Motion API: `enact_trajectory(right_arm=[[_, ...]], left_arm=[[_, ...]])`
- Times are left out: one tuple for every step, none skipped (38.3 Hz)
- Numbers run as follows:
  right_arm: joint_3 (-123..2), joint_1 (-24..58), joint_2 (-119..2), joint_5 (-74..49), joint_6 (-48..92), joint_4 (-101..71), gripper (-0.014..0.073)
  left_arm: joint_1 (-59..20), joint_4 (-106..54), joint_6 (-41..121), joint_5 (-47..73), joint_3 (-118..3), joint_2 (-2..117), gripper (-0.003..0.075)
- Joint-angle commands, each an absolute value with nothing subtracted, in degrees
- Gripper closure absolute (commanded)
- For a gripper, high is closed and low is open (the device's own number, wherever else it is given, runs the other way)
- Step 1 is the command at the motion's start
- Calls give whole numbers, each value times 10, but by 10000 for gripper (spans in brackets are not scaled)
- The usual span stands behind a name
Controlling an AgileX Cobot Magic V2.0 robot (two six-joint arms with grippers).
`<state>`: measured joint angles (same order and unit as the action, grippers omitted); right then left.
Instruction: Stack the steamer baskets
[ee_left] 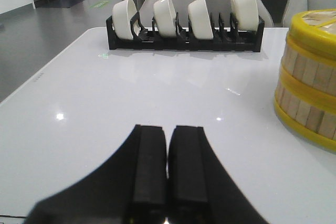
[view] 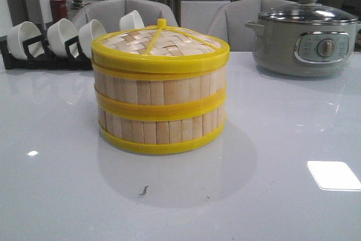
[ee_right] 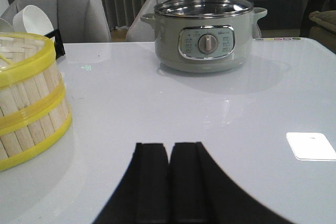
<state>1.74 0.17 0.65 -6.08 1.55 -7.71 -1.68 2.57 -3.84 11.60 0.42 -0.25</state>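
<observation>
Baskets are seen in the front view as one stack at the middle of the white bench: the upper steamer basket sits squarely on the lower steamer basket, and the woven lid covers the top. No arm or tool is shown in this view. Open bench surface lies on every side of the stack. A black rack of white bowls stands at the far left edge, and a grey electric pot with a glass lid stands at the far right.

In the left wrist view, the left tool is held low and level over the bench, its fingers pressed together with nothing between them. The stacked baskets are well apart from it, and bare bench extends ahead to the bowl rack.

In the right wrist view, the right tool is likewise held low and level, its fingers together and holding nothing. The basket stack stands apart from it, and the pot is farther ahead across bare bench.
</observation>
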Motion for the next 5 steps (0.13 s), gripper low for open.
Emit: enact_trajectory(right_arm=[[9,-2,18,-16,22,-77,538],[9,-2,18,-16,22,-77,538],[9,-2,18,-16,22,-77,538],[9,-2,18,-16,22,-77,538],[9,-2,18,-16,22,-77,538]], left_arm=[[-19,26,-38,69,5,-10,634],[-19,26,-38,69,5,-10,634],[-19,26,-38,69,5,-10,634],[-19,26,-38,69,5,-10,634],[-19,26,-38,69,5,-10,634]])
